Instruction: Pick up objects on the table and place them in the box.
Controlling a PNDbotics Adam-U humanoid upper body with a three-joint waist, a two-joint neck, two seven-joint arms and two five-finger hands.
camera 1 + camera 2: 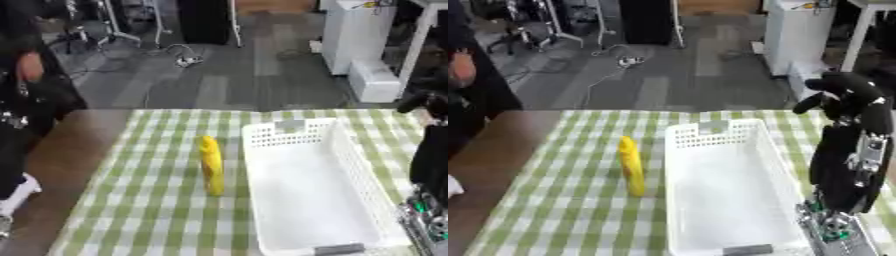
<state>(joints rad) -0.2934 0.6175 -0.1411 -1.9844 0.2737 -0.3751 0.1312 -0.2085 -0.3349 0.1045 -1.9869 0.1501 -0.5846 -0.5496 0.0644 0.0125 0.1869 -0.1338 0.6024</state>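
Observation:
A long yellow object (211,165), banana-like, stands upright on the green-checked tablecloth (149,200) just left of the white plastic box (719,195). The box looks empty. My right hand (847,96) hangs raised beyond the box's right wall, black fingers curled downward with nothing in them. Its forearm (846,175) stands upright along the box's right side. My left hand shows at the far left edge of the left eye view.
A bare brown table edge (61,170) runs along the left of the cloth. A person in dark clothes (26,100) stands at the far left. White cabinets (367,45) and cables on the floor lie beyond the table.

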